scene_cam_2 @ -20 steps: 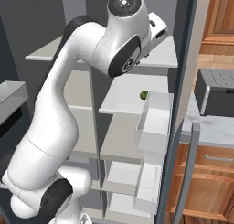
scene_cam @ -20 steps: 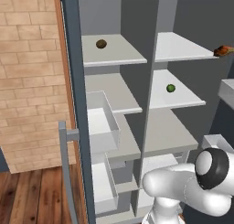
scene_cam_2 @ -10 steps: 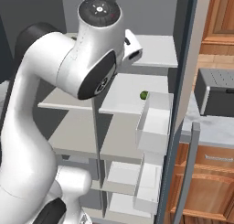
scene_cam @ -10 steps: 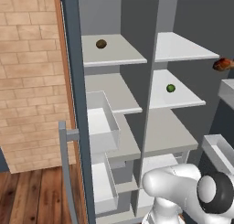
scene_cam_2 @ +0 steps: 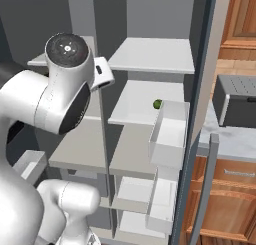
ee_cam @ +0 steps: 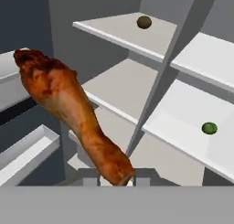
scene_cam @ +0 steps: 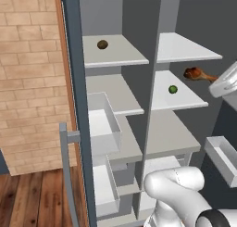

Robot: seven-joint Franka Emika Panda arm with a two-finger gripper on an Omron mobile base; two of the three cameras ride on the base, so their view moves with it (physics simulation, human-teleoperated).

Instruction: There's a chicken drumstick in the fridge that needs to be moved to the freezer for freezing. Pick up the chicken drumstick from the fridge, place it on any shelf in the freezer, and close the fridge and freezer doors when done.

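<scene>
My gripper (scene_cam: 216, 80) is shut on the thin end of the chicken drumstick (scene_cam: 196, 74), an orange-brown piece held in the air in front of the fridge's (scene_cam: 185, 142) open shelves, above and right of the green ball (scene_cam: 172, 89). In the hand view the chicken drumstick (ee_cam: 68, 104) rises from between the fingertips of the gripper (ee_cam: 117, 178), bulbous end up. The freezer (scene_cam: 111, 129) is the narrower left half; its top shelf (scene_cam: 122, 52) carries a dark brown lump (scene_cam: 102, 44). Both doors stand open: the freezer door (scene_cam: 73, 105) at left, the fridge door (scene_cam_2: 202, 114) at right.
White box bins (scene_cam: 104, 124) sit in the freezer's lower part, and white door bins (scene_cam_2: 169, 131) hang on the fridge door. A grey divider (ee_cam: 176, 63) splits the two halves. A brick wall (scene_cam: 28, 82) is at left, and a counter with a toaster (scene_cam_2: 235, 101) at right.
The arm has swung left and brought the drumstick in from the right toward the shelves; the drumstick now hangs lower and further left, in front of the shelves.
</scene>
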